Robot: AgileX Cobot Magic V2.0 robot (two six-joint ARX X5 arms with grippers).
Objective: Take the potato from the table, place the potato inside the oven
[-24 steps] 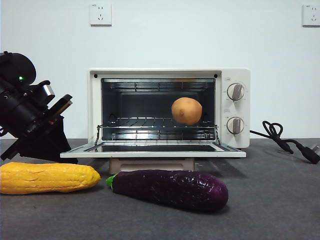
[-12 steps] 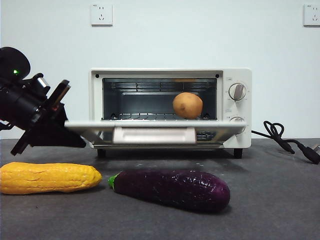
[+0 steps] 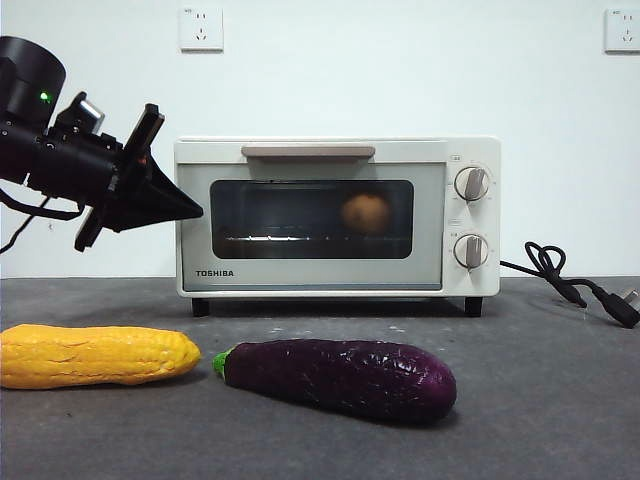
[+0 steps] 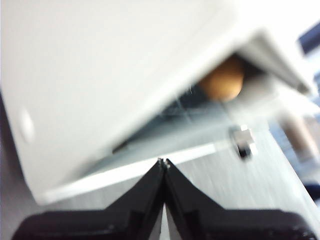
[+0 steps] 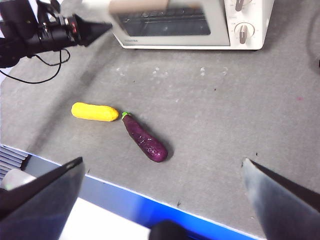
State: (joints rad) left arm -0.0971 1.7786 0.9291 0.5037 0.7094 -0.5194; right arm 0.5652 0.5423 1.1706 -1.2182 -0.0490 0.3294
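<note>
Potato (image 3: 366,213): inside the oven (image 3: 338,216), on the rack, right of centre, seen dimly through the glass of the nearly shut door. Left claw (image 3: 190,211): jaws pressed together, tip at the oven's left front edge. Right claw (image 5: 160,172): jaws wide apart, high above the surface (image 3: 540,380). Corn cob (image 3: 98,355) and eggplant (image 3: 340,377): lying on the surface before the oven.

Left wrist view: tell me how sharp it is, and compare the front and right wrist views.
Left wrist view: heavily blurred; the oven is a washed-out pale mass, the potato an orange smear, only the shut left claw fairly crisp. Front view: sharp and evenly lit, the potato dimmed behind tinted door glass. Right wrist view: table clear, the open right claw out of focus.
</note>
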